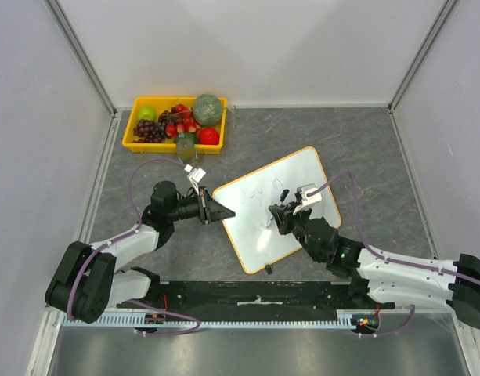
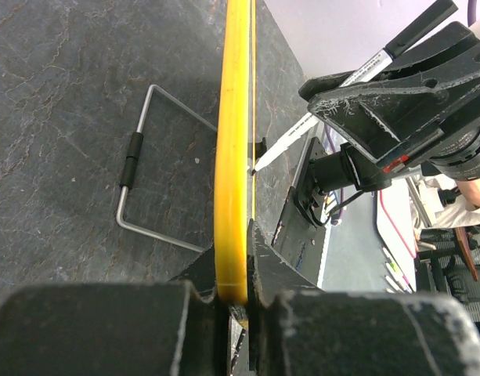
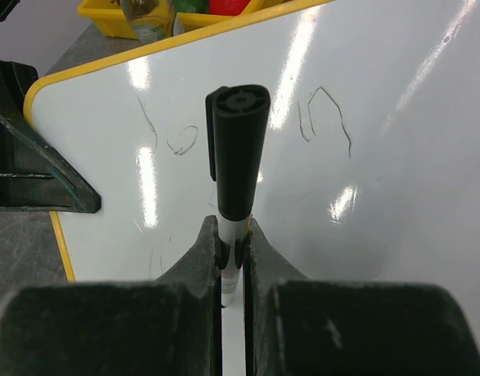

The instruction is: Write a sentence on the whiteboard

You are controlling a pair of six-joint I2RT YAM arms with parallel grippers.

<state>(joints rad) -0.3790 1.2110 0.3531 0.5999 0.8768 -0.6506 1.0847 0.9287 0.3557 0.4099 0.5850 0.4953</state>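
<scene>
Looks like mid-writing. The whiteboard is laid mid-table, at 5 o'clock from the fruit tray, with its yellow edge pinched by the left gripper. A marker is clamped in the right gripper, tip at the board. Of the sentence, only "Jo" and "in" can be read. Light, steady strokes are called for next. No brand can be made out.

Robot lab cell: white panel walls, aluminium posts, grey tabletop.
</scene>
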